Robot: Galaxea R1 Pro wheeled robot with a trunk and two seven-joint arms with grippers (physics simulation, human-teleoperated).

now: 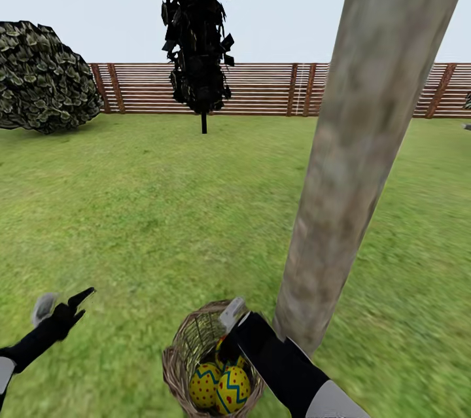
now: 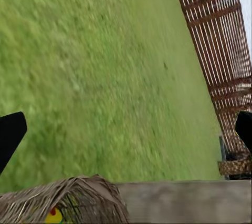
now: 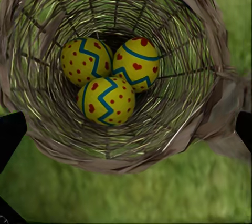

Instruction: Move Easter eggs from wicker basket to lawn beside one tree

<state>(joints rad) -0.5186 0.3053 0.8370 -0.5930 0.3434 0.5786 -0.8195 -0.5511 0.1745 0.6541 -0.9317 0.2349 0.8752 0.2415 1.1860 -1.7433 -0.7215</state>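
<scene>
We see the wicker basket (image 1: 210, 360) standing on the lawn (image 1: 163, 209) just beside the base of the thick tree (image 1: 356, 143), with all three Easter eggs (image 3: 107, 77) touching one another at its bottom. Our right gripper (image 1: 229, 330) sits at the basket's rim above the eggs, fingers spread wide and holding nothing. Our left gripper (image 1: 62, 307) hovers over the grass, well apart from the basket, likewise spread and empty.

Basket (image 3: 210, 103) mouth open below my right fingers (image 3: 242, 129); 3 eggs (image 3: 105, 99) bunched at bottom. Trunk (image 1: 353, 163) crowds right side; lawn (image 1: 131, 209) left open.
</scene>
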